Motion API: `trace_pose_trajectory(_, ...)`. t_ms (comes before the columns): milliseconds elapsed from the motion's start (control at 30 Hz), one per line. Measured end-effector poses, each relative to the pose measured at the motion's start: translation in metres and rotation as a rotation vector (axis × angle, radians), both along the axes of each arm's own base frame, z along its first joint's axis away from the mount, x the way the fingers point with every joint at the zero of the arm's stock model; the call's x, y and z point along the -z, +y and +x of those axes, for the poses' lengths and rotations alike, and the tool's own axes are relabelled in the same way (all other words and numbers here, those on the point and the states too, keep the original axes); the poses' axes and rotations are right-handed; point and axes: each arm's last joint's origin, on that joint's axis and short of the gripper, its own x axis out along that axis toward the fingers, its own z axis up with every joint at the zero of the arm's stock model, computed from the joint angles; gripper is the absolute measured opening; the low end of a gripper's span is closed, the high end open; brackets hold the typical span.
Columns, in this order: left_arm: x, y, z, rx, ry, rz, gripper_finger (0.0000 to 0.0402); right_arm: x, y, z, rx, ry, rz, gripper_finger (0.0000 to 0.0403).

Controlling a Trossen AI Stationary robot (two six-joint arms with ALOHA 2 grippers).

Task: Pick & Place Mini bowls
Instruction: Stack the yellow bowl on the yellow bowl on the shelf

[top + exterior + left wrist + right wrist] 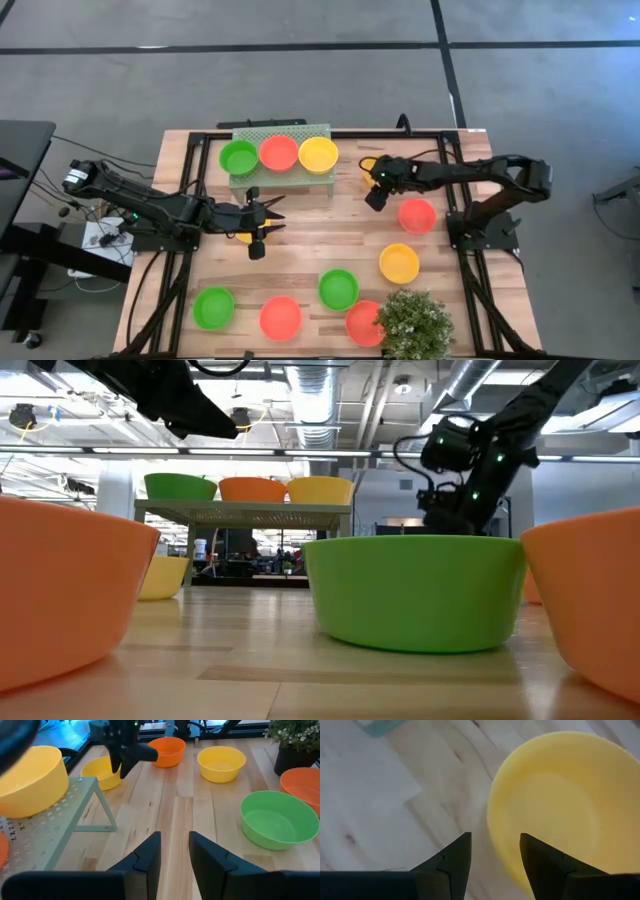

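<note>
Three mini bowls, green (238, 157), red (279, 153) and yellow (318, 154), sit on the pale green perforated stand (282, 182). Several more stand on the table: red (416, 215), yellow (399, 263), green (338, 289), green (213, 307), two red (280, 318) near the front edge. A further yellow bowl (560, 795) lies under my right gripper (492, 837), which is open and points down over its rim; I cannot tell whether it touches. My left gripper (175, 837) is open, level above a yellow bowl in front of the stand.
A bushy potted plant (415, 325) stands at the near right corner beside a red bowl (362, 322). The stand's slanted leg (97, 807) is close to my left gripper. Bare wood (320, 235) lies between the two arms.
</note>
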Motion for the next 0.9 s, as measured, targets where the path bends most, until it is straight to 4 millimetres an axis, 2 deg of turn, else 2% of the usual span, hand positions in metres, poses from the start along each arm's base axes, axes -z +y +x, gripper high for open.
trace_pose_trajectory(100, 0.0, 0.0, 0.0, 0.0, 0.0, 0.0, 0.0102, 0.01, -0.003, 0.0, 0.013, 0.038, 0.012, 0.0159)
trace_pose_trajectory(200, 0.0, 0.0, 0.0, 0.0, 0.0, 0.0, 0.0102, 0.016, -0.005, 0.001, 0.011, 0.06, 0.033, 0.0137)
trace_pose_trajectory(467, 0.0, 0.0, 0.0, 0.0, 0.0, 0.0, 0.0102, 0.012, 0.002, 0.007, -0.067, 0.057, 0.05, 0.0014)
trace_pose_trajectory(633, 0.0, 0.0, 0.0, 0.0, 0.0, 0.0, 0.0102, -0.008, 0.008, 0.014, -0.102, 0.065, 0.052, 0.0019)
trace_pose_trajectory(800, 0.0, 0.0, 0.0, 0.0, -0.001, -0.001, 0.0102, -0.047, 0.02, 0.025, -0.158, 0.085, 0.049, 0.0005)
trace_pose_trajectory(900, 0.0, 0.0, 0.0, 0.0, -0.001, -0.001, 0.0102, -0.08, 0.031, 0.031, -0.178, 0.105, 0.014, 0.0008)
